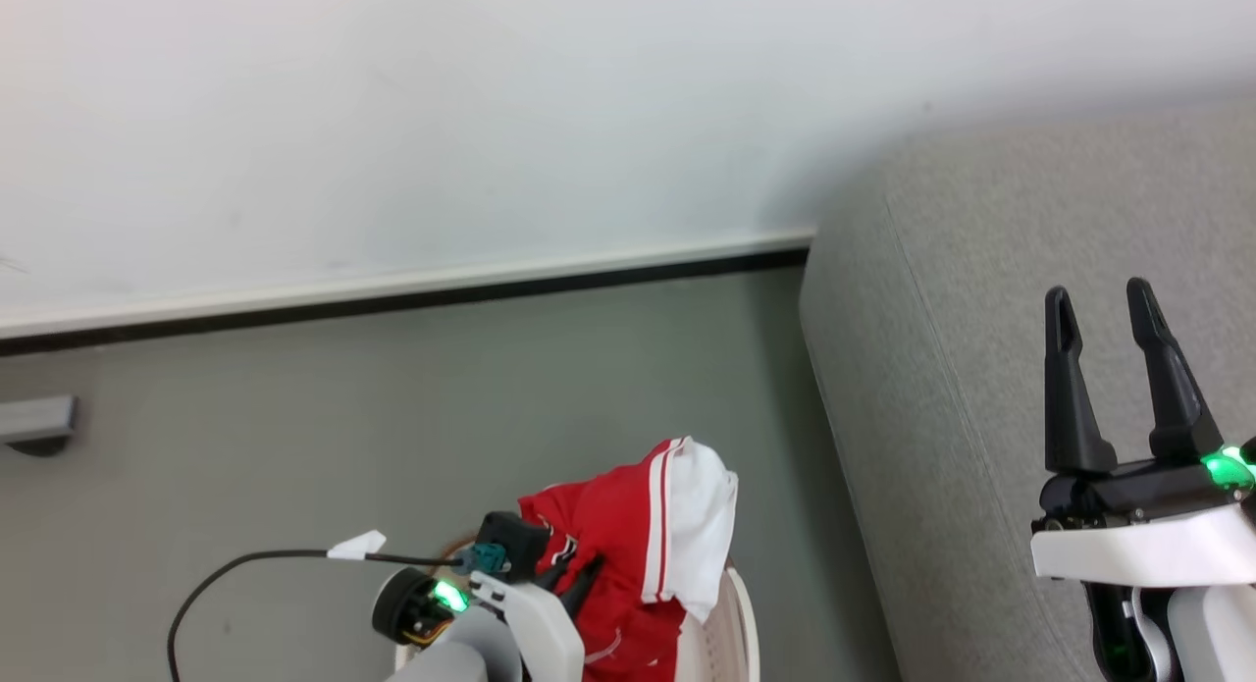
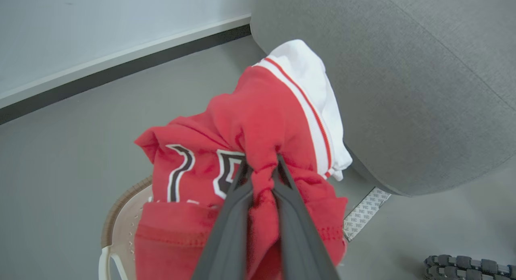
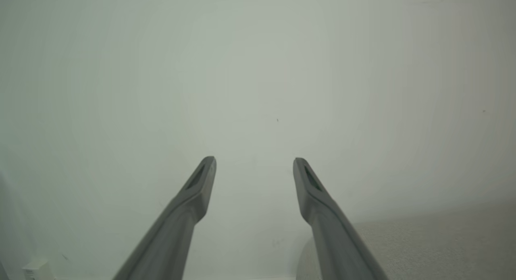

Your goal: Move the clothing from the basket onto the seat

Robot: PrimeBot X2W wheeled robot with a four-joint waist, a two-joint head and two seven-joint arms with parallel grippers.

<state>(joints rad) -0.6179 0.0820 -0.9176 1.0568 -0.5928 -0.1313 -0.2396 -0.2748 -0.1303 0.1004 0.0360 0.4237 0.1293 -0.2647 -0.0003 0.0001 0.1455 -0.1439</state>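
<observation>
Red clothing [image 1: 613,535] [image 2: 262,123]: soft fabric with a white part edged by thin red stripes. Figures outlined in dark and white are seen on its front in the left wrist view. It is bunched up over the basket [image 1: 748,613] [image 2: 121,203], with the white part draped toward the seat [image 1: 981,319] [image 2: 403,90] [image 3: 423,247]. None of it is laid on the seat.
Basket: cream perforated plastic with a brown rim. It is stood on the floor [image 1: 392,417] near the seat's rounded corner and is largely covered by the clothing.
Seat: light grey upholstery with a stitched seam, placed near the wall [image 1: 392,123] on the robot's right of the basket.
Left gripper [image 1: 579,576] [image 2: 261,161]: clenched on a fold of the clothing, which is pinched between the two dark fingers near their tips.
Right gripper [image 1: 1099,294] [image 3: 254,160]: released, with the fingers spread apart and nothing between them. It is held above the seat and pointed toward the wall.
Floor: plain grey. A pale patterned tape strip [image 2: 367,211] is stuck to it at the seat's base.
Wall: white, finished at the bottom with a white skirting [image 1: 392,288] over a dark line.
Cable [image 1: 245,564]: black, looped out from the left wrist.
</observation>
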